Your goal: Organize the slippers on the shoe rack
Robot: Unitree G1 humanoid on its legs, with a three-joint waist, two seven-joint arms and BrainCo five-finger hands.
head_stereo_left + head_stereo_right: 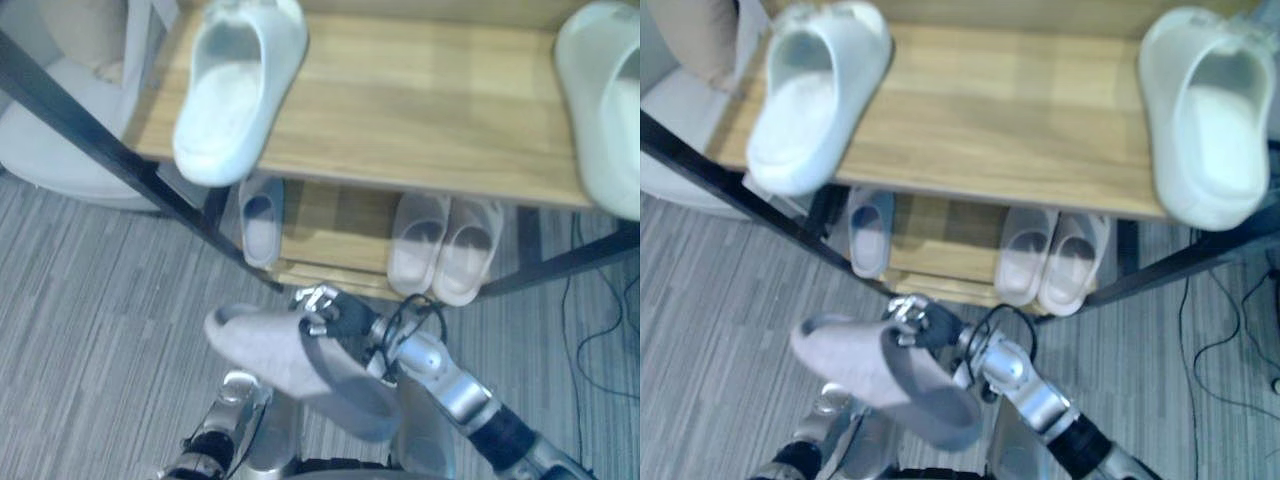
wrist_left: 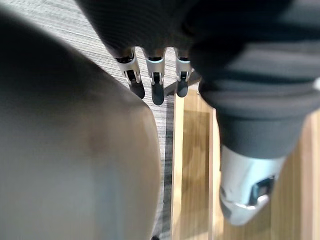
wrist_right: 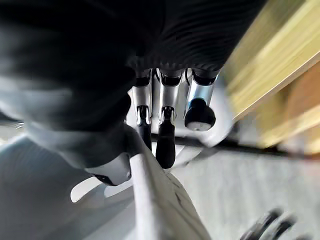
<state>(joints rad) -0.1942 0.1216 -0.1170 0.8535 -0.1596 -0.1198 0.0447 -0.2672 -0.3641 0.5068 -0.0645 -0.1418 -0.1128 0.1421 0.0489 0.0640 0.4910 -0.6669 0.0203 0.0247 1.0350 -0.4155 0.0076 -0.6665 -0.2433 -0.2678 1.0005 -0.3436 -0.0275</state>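
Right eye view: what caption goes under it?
Robot's right hand holds a grey slipper before a wooden shoe rack bearing white slippers.

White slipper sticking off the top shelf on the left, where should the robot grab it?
Probably by the heel, from the front. The white slipper lies open side up, toe toward the back of the top shelf, and its heel hangs past the front edge, free to pinch from above and below.

Grey slipper [image 1: 290,365] aloft, tilted, before the shoe rack [image 1: 400,110] — left white slipper [image 1: 235,85] and right white slipper [image 1: 1205,115] on top shelf.
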